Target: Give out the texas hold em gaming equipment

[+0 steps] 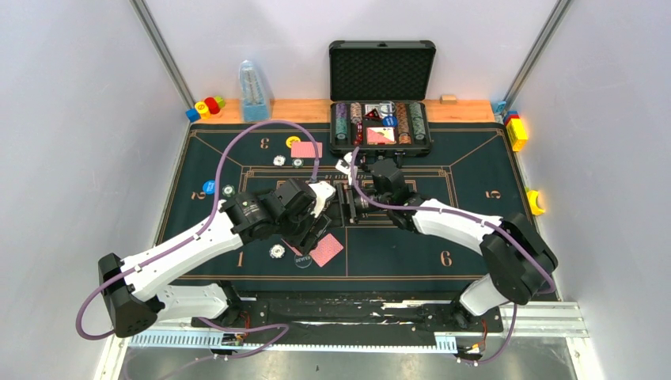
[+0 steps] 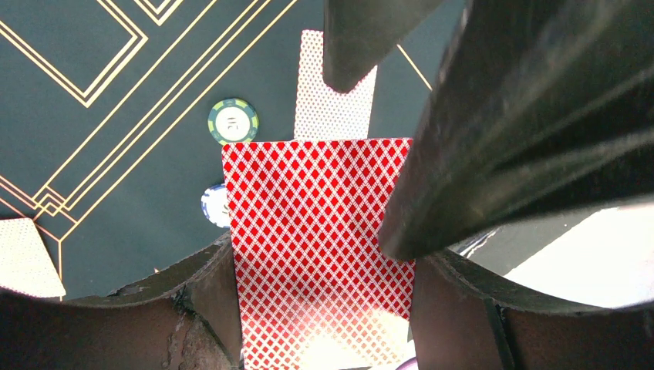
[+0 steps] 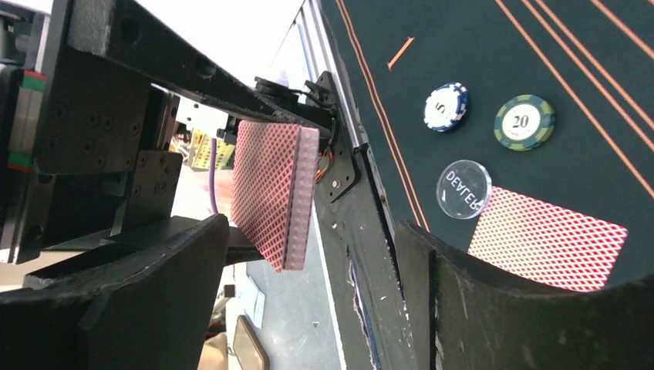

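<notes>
My left gripper (image 1: 331, 204) is shut on a deck of red-backed cards (image 2: 316, 231) and holds it above the middle of the green mat. The deck also shows in the right wrist view (image 3: 274, 193), standing on edge. My right gripper (image 1: 354, 202) faces it, open, one finger (image 2: 362, 38) just beyond the deck's far end. A single card (image 1: 326, 249), a clear dealer button (image 3: 463, 189), a blue-white chip (image 3: 446, 106) and a green chip (image 3: 524, 122) lie by seat 1. Another card (image 1: 306, 149) and a yellow disc (image 1: 293, 142) lie by seat 3. A blue disc (image 1: 209, 187) lies by seat 2.
An open black case (image 1: 381, 70) with rows of chips and cards stands at the back centre. Toy blocks (image 1: 207, 106) and a clear blue bottle-like object (image 1: 254, 91) stand at the back left. More blocks (image 1: 516, 131) sit along the right wall.
</notes>
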Controlling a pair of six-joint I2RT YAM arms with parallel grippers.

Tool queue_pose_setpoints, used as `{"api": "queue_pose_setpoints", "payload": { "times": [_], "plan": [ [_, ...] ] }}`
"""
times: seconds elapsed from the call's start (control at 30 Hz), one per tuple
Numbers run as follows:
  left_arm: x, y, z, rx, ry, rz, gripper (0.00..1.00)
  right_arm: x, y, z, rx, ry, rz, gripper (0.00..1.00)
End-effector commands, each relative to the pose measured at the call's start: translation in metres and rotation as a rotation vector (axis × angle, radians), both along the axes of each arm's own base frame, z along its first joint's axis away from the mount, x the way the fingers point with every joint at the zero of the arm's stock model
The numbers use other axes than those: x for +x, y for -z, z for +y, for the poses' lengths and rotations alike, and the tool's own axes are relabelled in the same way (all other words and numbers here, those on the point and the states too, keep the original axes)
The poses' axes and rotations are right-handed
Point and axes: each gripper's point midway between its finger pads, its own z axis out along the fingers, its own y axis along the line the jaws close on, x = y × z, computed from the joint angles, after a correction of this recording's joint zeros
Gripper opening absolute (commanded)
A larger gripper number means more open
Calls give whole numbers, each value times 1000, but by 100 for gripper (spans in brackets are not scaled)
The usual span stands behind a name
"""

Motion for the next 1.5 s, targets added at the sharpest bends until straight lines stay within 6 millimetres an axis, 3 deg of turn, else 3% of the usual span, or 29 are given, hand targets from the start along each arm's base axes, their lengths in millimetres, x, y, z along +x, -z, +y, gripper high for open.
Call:
{"api": "queue_pose_setpoints", "payload": {
  "times": [0.0,0.2,0.63,0.9,1.17,1.47],
  "plan": [
    [5,-12,-9,-44,21,-35,0,-15,-16,15,48,-102,-62,80],
    [4,-13,-10,-55,24,-37,0,-18,3,24,49,-120,10,76],
    [3,-13,-10,-59,27,-34,0,14,12,8,-102,127,-62,58],
    [3,-14,-10,-60,28,-35,0,19,6,-5,-118,196,-104,49],
    [4,-13,-10,-59,27,-35,0,21,-4,-10,-122,217,-140,31],
    [3,-12,-10,-55,25,-32,0,19,-14,-14,-118,221,-160,31]
  ]
}}
